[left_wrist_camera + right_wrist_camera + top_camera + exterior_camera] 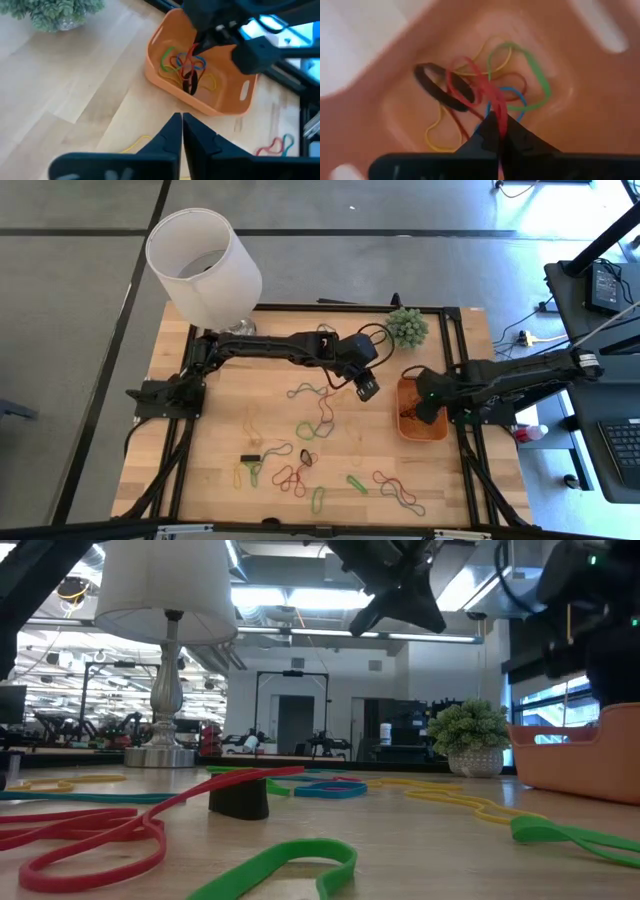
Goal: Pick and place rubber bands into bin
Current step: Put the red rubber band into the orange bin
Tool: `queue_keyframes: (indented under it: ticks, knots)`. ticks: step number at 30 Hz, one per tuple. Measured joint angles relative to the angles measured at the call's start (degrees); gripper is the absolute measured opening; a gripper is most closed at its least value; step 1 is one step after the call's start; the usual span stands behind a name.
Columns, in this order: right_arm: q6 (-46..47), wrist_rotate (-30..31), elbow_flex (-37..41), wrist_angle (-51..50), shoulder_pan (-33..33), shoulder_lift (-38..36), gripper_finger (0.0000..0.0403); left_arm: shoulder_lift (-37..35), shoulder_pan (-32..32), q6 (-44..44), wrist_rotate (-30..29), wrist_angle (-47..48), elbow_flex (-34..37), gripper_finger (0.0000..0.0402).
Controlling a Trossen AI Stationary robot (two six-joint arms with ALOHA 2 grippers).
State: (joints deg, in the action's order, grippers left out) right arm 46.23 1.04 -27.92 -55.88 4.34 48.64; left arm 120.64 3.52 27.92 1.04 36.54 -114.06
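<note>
My right gripper (499, 131) hangs directly over the bin (408, 425), its fingers pinched together on a red rubber band (485, 92) whose loop dangles down into the tray. A dark band (442, 87) lies in the bin below it. Below my fingertips the bin already holds a small heap of green, yellow, blue and red bands. So I judge this to be the drop step: the carry is done, the release is not.

My left gripper (367, 388) hovers above the worktop (200, 450) just beside the bin, fingers closed and, as far as I can see, holding nothing.

Next I need to part my right fingers so the red band falls clear inside the walls, and watch that it does not cling to a fingertip when I lift. Many loose rubber bands (300, 475) lie scattered on the worktop well apart from both grippers, on the far side of my left one from the bin.
</note>
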Motion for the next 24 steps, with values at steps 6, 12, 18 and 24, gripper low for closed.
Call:
queue_keyframes:
  ticks: [6, 12, 18, 24]
  knots:
    - [4.19, -0.08, 2.88, 7.45, -0.02, 3.13, 0.0006, -0.57, -0.04, -6.82, -0.81, 2.77, 0.2, 0.0001]
    - [7.81, 1.9, 1.27, 9.1, -0.04, 4.2, 0.0018, -8.15, -0.1, -10.21, -4.23, 3.26, 9.92, 0.0001]
    - [12.39, 1.88, 0.17, 9.07, -0.04, 4.14, 0.006, -23.48, -0.1, -9.71, -3.73, -9.07, 32.0, 0.0001]
    - [18.33, 1.78, 0.17, 7.95, -0.04, 4.14, 0.0134, -37.9, -0.14, -7.47, -2.6, -17.36, 50.05, 0.0001]
